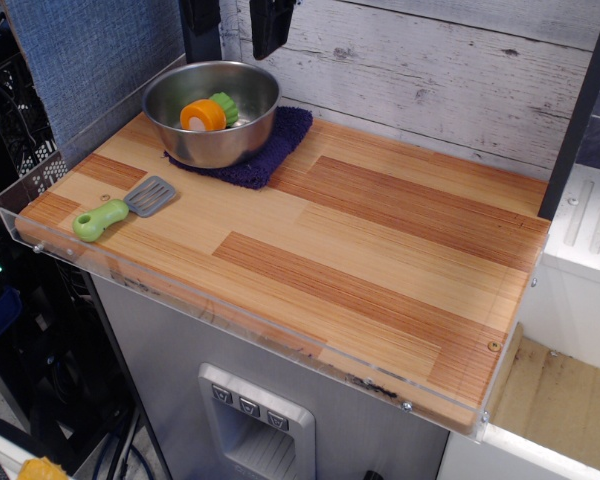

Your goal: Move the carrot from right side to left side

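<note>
Carrot (209,112) lies inside the steel bowl (242,135) on a purple cloth (280,150) at the table's back left corner. Above it hangs the black gripper (238,25), mostly cropped; its fingers are spread.

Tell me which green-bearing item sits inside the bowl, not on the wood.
The carrot: orange body with a green ribbed top, lying inside the steel bowl. The other one, the green-handled grey spatula, lies flat on the bare wooden board near the left edge.

Orange carrot (206,113) on its side, apparently bowl-cradled
</note>
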Motion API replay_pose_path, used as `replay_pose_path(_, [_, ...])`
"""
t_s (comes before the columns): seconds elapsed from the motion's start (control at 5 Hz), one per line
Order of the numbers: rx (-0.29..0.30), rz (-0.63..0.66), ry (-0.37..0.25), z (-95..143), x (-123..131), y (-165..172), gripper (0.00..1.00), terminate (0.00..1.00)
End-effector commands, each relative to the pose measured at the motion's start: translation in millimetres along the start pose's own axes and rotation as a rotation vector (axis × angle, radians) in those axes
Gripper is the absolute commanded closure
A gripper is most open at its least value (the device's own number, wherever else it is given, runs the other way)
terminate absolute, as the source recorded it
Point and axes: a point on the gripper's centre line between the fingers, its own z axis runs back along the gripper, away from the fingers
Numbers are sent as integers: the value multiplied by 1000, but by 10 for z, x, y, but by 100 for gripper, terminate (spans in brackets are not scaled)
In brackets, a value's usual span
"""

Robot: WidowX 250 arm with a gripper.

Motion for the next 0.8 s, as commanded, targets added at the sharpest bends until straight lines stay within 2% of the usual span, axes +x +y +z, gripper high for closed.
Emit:
replay_pose_path(0.0, [16,19,-39,276,-195,95,0,0])
replay_pose_path(0.2, [-23,63,17,256,-212,90,0,0])
replay_pose_path(0.4, [-23,63,17,256,-212,90,0,0])
replay_pose_path(0.6, [-23,63,17,256,-212,90,0,100])
